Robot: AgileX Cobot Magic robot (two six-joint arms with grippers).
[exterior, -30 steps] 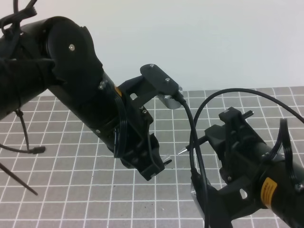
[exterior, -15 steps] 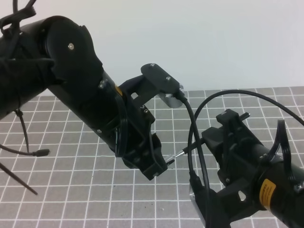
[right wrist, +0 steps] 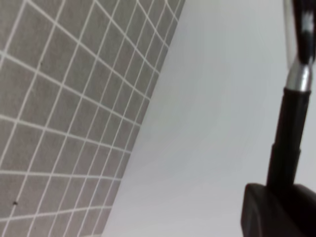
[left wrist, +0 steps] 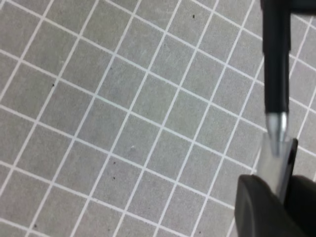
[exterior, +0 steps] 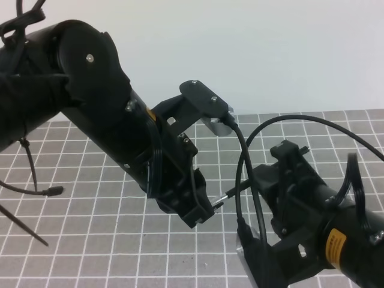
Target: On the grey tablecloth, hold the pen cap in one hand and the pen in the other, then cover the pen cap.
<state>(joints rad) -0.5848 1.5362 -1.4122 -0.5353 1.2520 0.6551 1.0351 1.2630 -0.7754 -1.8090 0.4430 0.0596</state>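
Note:
Both arms hover over the grey tablecloth [exterior: 108, 240]. My left gripper [exterior: 204, 211] is shut on the pen cap [exterior: 212, 204], a small pale piece at its fingertips. My right gripper [exterior: 267, 175] is shut on the pen [exterior: 237, 191], which points left with its silver tip at the cap's mouth. In the left wrist view the pen [left wrist: 276, 64] comes down from the top, and its silver tip meets the cap [left wrist: 271, 163] above a black finger [left wrist: 256, 207]. In the right wrist view the pen [right wrist: 289, 133] rises from a finger [right wrist: 276, 212].
Black cables [exterior: 243, 162] loop from the left wrist camera mount across the right arm. Loose cables [exterior: 33, 192] hang above the cloth at the left. A white wall [exterior: 270, 54] stands behind the cloth's far edge.
My right gripper has moved left with the pen. The gap between the pen tip and the cap has closed, and the tip now reaches the cap. The left arm has barely moved.

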